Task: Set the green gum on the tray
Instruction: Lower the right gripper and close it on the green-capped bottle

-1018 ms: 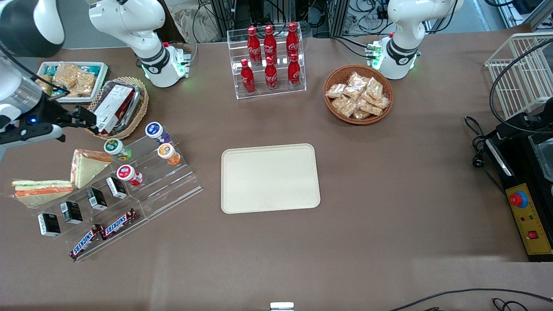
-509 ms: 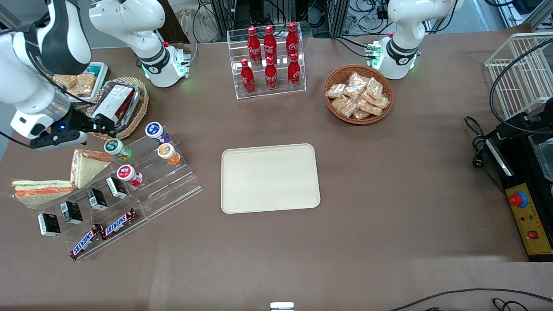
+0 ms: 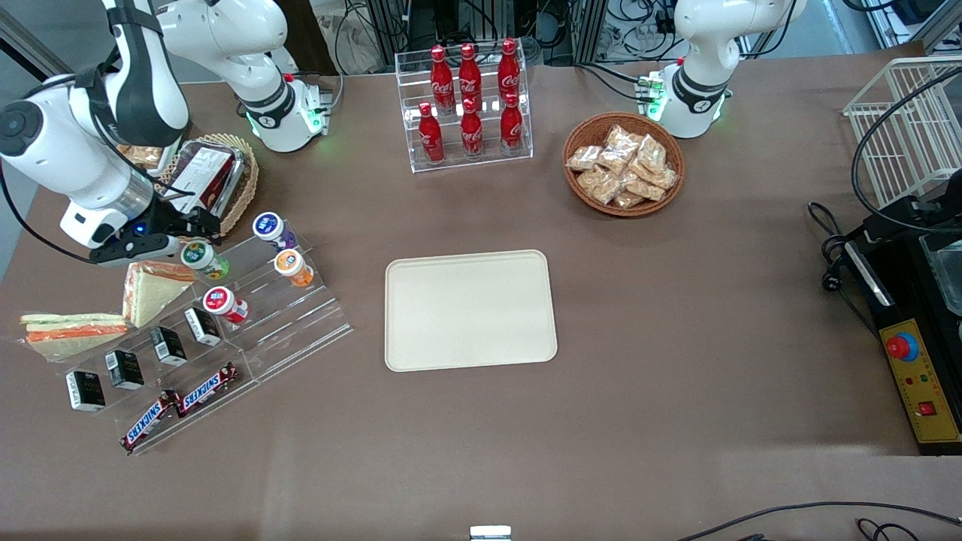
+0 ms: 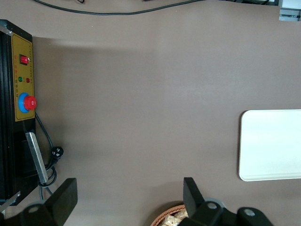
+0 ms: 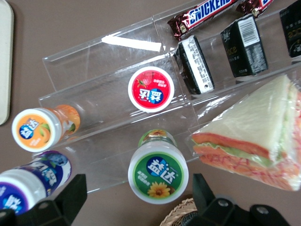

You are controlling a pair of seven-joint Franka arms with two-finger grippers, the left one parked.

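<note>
The green gum [image 3: 201, 255] is a small green bottle with a white lid. It stands on the top step of a clear acrylic stand [image 3: 301, 315] at the working arm's end of the table. It also shows in the right wrist view [image 5: 158, 172], lid toward the camera. My right gripper [image 3: 197, 228] is open and empty, just above the gum. In the wrist view the gripper [image 5: 138, 201] has one black finger on each side of the lid, not touching it. The cream-beige tray [image 3: 470, 309] lies empty at the table's middle, and its rim shows in the wrist view [image 5: 3, 61].
On the same stand are an orange gum [image 3: 291, 266], a red-lidded gum [image 3: 222, 301], a purple gum [image 3: 272, 228], black boxes and Snickers bars. Wrapped sandwiches [image 3: 154, 288] lie beside the green gum. A wicker basket [image 3: 214, 180] lies by the gripper. A cola rack [image 3: 470, 105] and a snack basket [image 3: 624, 164] stand farther off.
My right arm has swung in from the table's edge toward the stand. The gripper has come over the green gum. Nothing else has moved.
</note>
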